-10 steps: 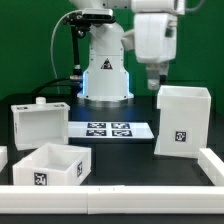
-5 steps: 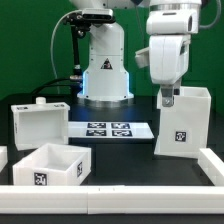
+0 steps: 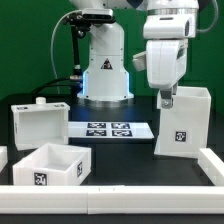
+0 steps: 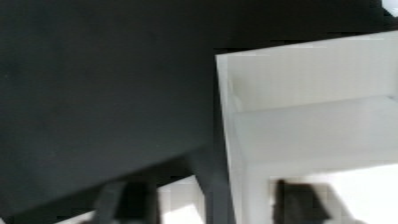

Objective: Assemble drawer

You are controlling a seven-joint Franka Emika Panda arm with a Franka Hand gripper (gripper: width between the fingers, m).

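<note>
The large white casing (image 3: 184, 124) stands at the exterior view's right, open side up, with a tag on its front face. My gripper (image 3: 166, 102) hangs at the casing's upper left wall. In the wrist view my gripper (image 4: 217, 206) is open, with one dark finger (image 4: 125, 202) outside the casing wall (image 4: 224, 120) and the other inside. Gaps show on both sides of the wall. A knobbed white tray (image 3: 40, 121) sits at the left. A second, open tray (image 3: 49, 165) lies in front of it.
The marker board (image 3: 108, 129) lies flat in the middle of the black table. A white rail (image 3: 120, 193) runs along the front edge and up the right side. The robot's base (image 3: 104, 72) stands at the back centre.
My gripper has come down and shifted toward the casing's left wall. Between half a second ago and now it barely moved. The casing and trays have stayed put.
</note>
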